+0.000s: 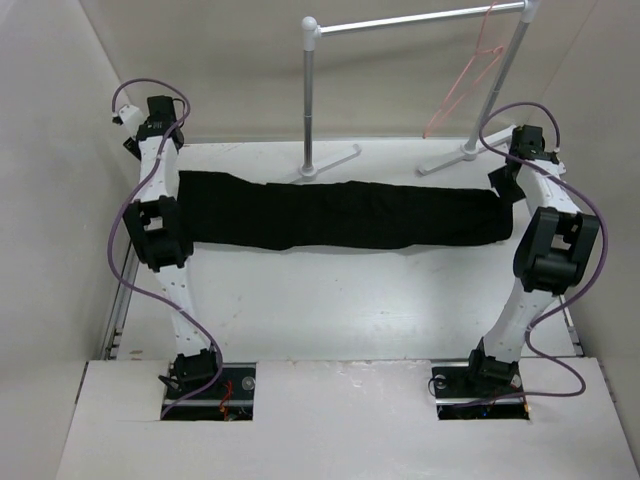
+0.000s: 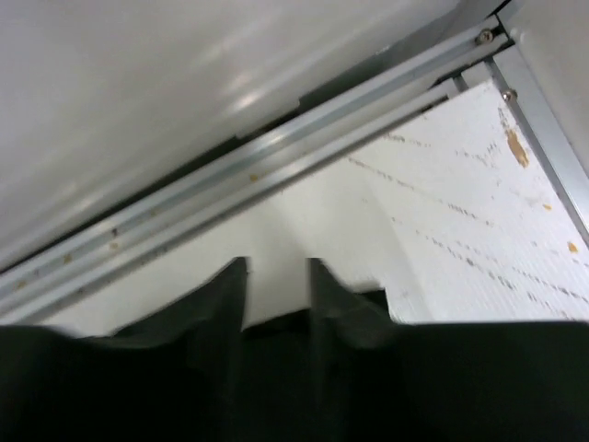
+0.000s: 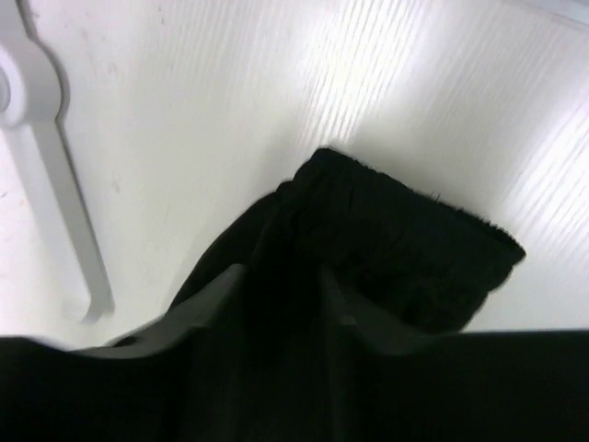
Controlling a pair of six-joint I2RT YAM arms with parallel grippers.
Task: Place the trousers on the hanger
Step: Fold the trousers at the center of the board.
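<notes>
Two ends are bracketed: the left pincer (image 2: 276, 269) stands slightly open and empty beyond the trousers (image 1: 340, 215), which lie flat across the desk (image 1: 330, 300); the right pincer (image 3: 281, 273) gapes over their other end. The hanger (image 1: 470, 80), on the rack (image 1: 420, 21), likely wants a careful grip on its thin wire

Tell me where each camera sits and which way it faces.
Top external: above and behind the bases, looking down on table, trousers, clothes rack, hanger; left arm and right arm show.
Left wrist: on the left arm, facing the table's corner rail and wall; left tool shows.
Right wrist: on the right arm, looking down at the trousers' end and a rack foot; right tool shows.
Shared: top external and right wrist both show that trousers end and rack foot.
</notes>
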